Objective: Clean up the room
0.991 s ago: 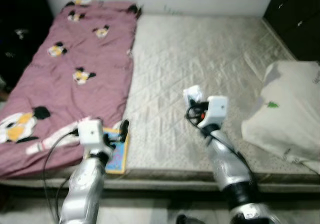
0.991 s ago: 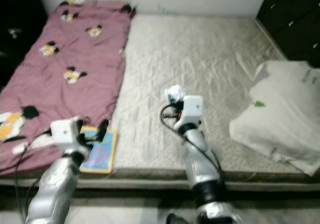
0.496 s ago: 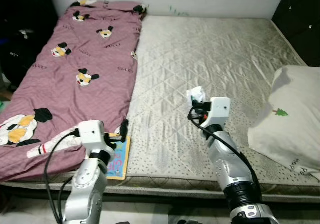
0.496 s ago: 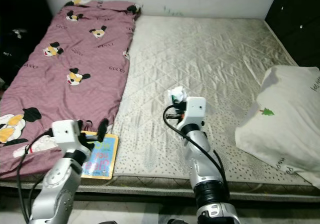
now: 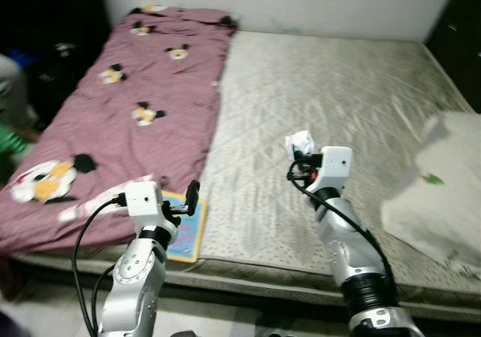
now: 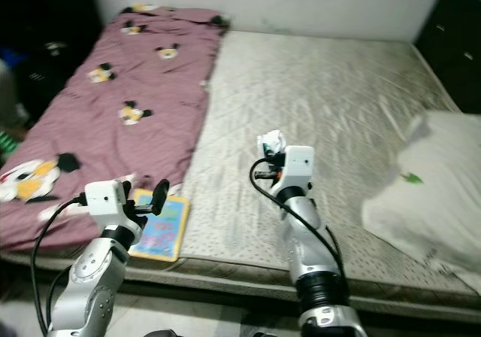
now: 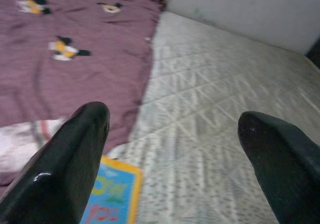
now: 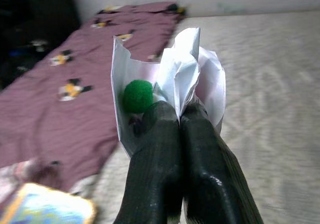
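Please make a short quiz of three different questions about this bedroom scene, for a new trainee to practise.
1. True or false: the right claw is shut on a crumpled white paper.
2. Which thing lies on the mattress edge just beyond the open left claw? A) a colourful book B) a shoe C) a cup
3. Fill in: the purple blanket covers the robot's ____ side of the mattress, and the white pillow lies on the other side.

Key
1. True; its fingers are pressed together on the paper.
2. A, the colourful book, partly beside the blanket's edge.
3. left
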`<state>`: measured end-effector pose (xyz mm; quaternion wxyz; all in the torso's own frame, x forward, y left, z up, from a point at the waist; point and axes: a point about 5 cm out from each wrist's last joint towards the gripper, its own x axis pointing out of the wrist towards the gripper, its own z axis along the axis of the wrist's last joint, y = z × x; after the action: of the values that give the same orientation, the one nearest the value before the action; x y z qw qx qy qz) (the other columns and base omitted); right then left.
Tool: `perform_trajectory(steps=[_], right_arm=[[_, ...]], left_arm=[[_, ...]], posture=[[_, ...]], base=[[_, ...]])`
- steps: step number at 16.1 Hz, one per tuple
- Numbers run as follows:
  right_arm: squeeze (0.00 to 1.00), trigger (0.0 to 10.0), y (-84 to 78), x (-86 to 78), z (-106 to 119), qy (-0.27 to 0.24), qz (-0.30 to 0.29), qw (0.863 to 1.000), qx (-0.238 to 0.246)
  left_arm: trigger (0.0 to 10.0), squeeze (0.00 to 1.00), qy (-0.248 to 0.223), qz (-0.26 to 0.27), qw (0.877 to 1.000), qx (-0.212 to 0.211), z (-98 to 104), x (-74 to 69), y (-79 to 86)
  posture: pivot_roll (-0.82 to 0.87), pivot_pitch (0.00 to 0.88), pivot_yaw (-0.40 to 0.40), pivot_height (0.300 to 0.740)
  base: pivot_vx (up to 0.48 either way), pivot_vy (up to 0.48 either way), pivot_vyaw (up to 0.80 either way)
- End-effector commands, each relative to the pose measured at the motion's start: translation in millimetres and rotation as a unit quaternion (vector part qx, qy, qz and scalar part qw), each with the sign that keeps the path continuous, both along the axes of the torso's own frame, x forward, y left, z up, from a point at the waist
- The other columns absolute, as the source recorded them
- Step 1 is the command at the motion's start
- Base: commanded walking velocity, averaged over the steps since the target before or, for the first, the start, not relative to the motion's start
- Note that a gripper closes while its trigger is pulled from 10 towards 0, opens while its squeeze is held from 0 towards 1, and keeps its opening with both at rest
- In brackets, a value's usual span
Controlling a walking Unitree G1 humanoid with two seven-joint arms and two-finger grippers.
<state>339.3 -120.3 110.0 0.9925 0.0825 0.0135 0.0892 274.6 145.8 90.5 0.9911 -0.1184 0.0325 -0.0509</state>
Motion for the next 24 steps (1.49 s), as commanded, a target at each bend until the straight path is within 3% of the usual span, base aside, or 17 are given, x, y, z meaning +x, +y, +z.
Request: perform_trajectory(steps=[1, 15, 20, 24], right_arm=[[0.0, 10.0, 1.9, 0.1, -1.2, 0.003, 0.007, 1.0, -0.003], [0.0, 10.0, 5.0, -0.8, -5.0, 0.003, 0.019, 0.999, -0.026], [0.0, 10.0, 4.5, -2.4, -8.1, 0.006, 0.02, 0.999, -0.028], [0.0, 10.0, 5.0, -3.7, -11.5, 0.013, 0.022, 0.999, -0.03]], left_arm=[[10.0, 0.0, 0.008, 0.007, 1.0, 0.004, -2.9, -1.0, 2.2], [10.0, 0.0, 0.006, 0.007, 1.0, 0.006, -2.3, 0.5, 2.5], [10.0, 0.0, 0.007, 0.006, 1.0, 0.005, -2.9, 0.7, 2.0], [10.0, 0.0, -0.008, -0.012, 1.0, -0.001, 0.8, -0.7, -0.9]], posture=[[0.08, 0.116, -0.008, 0.74], [0.08, 0.114, -0.004, 0.74], [0.08, 0.114, -0.004, 0.74], [0.07, 0.121, -0.004, 0.74]], base=[[0.0, 0.3, 0.0], [0.0, 0.339, 0.0], [0.0, 0.383, 0.69], [0.0, 0.0, 0.0]])
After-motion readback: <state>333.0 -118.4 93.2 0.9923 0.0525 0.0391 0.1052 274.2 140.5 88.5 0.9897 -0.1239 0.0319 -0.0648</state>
